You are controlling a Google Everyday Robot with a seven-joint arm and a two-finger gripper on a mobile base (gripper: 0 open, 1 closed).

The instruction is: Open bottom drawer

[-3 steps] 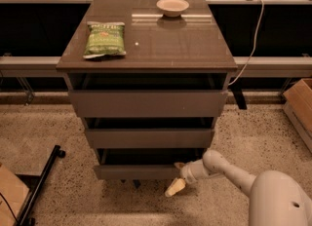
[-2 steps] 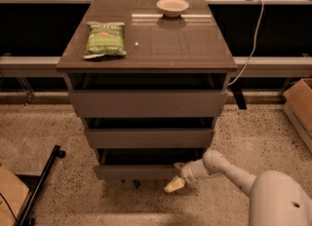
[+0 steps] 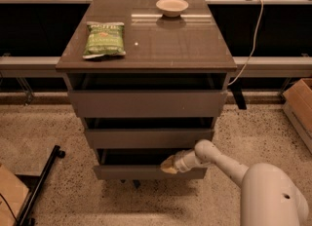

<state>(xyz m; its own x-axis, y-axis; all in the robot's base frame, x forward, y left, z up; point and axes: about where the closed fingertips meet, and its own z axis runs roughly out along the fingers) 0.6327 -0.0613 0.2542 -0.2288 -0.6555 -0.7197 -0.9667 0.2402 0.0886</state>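
The bottom drawer (image 3: 131, 172) is the lowest and narrowest grey-brown front of the three-drawer cabinet. It stands pulled out a little, with a dark gap above its top edge. My gripper (image 3: 169, 165) is on the end of the white arm that comes in from the lower right. Its tan tip sits at the top edge of the bottom drawer's front, right of centre, touching or hooked on it.
The middle drawer (image 3: 148, 138) and top drawer (image 3: 146, 104) stand above it. On the cabinet top lie a green chip bag (image 3: 104, 39) and a small white bowl (image 3: 171, 6). A cardboard box (image 3: 300, 104) is at the right. A black stand (image 3: 41, 181) lies on the floor at the left.
My gripper has risen from below the drawer front's lower right up to its top edge. The drawer looks the same.
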